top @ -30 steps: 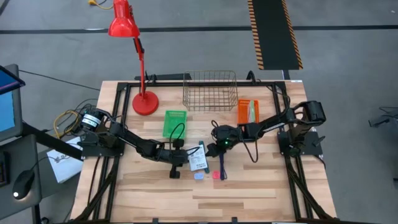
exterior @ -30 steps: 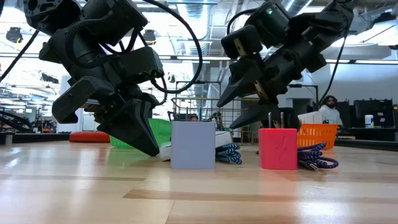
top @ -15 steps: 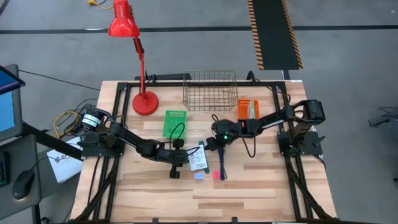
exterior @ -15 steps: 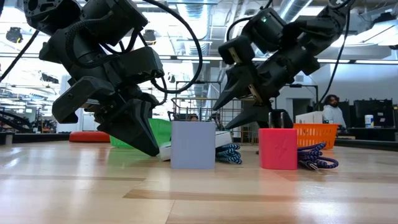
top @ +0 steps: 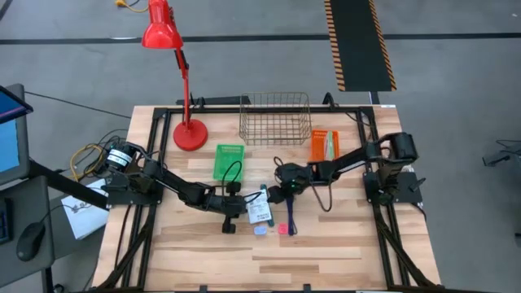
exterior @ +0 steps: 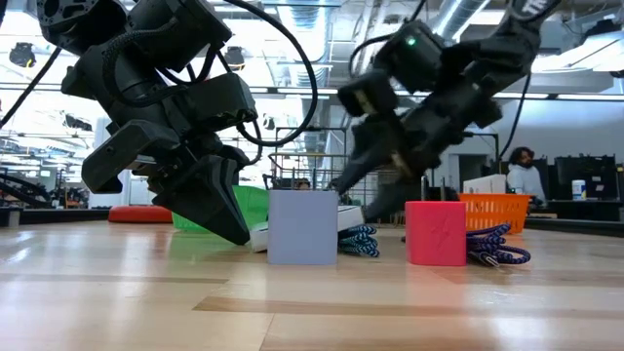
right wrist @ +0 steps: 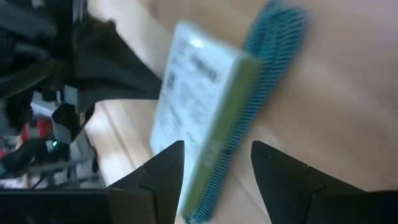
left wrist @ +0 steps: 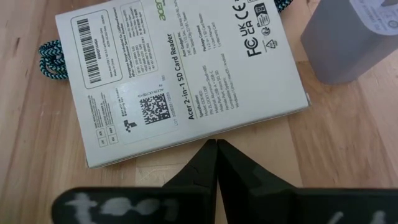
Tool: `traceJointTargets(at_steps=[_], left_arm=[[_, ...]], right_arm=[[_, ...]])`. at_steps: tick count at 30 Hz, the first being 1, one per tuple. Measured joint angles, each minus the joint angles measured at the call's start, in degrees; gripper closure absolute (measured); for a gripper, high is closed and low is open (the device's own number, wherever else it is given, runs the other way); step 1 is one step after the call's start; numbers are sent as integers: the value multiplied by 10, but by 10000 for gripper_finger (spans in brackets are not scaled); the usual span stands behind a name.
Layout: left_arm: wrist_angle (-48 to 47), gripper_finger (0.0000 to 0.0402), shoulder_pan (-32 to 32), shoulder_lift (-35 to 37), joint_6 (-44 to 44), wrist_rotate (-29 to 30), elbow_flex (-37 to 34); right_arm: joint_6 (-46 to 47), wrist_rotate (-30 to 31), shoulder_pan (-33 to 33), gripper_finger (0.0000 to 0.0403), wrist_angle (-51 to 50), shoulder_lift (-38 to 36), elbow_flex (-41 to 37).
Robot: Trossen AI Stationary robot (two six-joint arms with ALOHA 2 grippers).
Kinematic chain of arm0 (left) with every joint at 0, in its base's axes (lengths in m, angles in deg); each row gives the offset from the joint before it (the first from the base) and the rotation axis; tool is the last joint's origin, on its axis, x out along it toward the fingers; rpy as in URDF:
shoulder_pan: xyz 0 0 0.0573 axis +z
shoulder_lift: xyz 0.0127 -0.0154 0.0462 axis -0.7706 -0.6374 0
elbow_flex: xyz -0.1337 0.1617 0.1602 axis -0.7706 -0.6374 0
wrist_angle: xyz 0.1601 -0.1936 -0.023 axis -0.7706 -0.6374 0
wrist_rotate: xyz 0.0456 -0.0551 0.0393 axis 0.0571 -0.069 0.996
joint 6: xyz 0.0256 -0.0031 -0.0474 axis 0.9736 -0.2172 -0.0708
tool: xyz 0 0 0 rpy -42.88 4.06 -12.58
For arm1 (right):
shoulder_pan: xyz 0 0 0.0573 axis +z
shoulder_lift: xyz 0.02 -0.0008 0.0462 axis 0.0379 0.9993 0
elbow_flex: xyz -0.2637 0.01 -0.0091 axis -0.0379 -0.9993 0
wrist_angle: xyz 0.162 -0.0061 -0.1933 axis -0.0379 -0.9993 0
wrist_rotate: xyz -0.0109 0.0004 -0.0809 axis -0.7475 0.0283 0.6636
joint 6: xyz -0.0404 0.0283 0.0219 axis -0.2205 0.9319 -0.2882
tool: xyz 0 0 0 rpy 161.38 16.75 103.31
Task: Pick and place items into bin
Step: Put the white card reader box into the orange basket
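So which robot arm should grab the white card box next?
Probably the right. The right gripper is open with the white card pack just ahead between its fingers. The left gripper is shut, tips at the pack's edge.

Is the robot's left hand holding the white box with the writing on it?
No, the left hand is pinched shut with nothing in it, its tips just beside the edge of the flat white printed card pack lying on the wooden table.

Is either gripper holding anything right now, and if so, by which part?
Nothing is held. The left gripper is shut, its tips at the white card pack's edge, clamping nothing. The right gripper is open, approaching that pack and the teal braided cord.
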Motion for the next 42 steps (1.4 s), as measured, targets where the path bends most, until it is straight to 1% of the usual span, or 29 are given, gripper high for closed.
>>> traceJointTargets(at_steps=[3, 5, 7, 13, 16, 19, 25, 27, 32, 37, 42], left_arm=[[0, 402, 0, 0, 0, 0, 0], [0, 402, 0, 0, 0, 0, 0], [0, 402, 0, 0, 0, -3, 0], [7, 402, 0, 0, 8, -8, 0], [8, 402, 0, 0, 9, -9, 0], [8, 401, 0, 0, 9, -9, 0], [8, 401, 0, 0, 9, -9, 0], [8, 401, 0, 0, 9, -9, 0], [9, 401, 0, 0, 9, -9, 0], [9, 401, 0, 0, 8, -9, 0], [4, 401, 0, 10, 4, -11, 0]], right_arm=[[-1, -25, 4, 223, 7, 32, 27], [-6, -34, 4, 223, -1, 35, 34], [-13, -37, -1, 223, 12, 46, 48], [-10, -63, -8, 224, 3, 60, 56], [-2, -69, -8, 232, 4, 60, 55], [-1, -69, -8, 258, 4, 60, 56], [-3, -78, -8, 345, 9, 58, 56], [-12, -78, -8, 366, 8, 51, 56], [-23, -76, -8, 367, -14, 34, 56], [-38, -71, -9, 364, -62, 13, 56], [-63, -60, -9, 367, -113, -24, 55]])
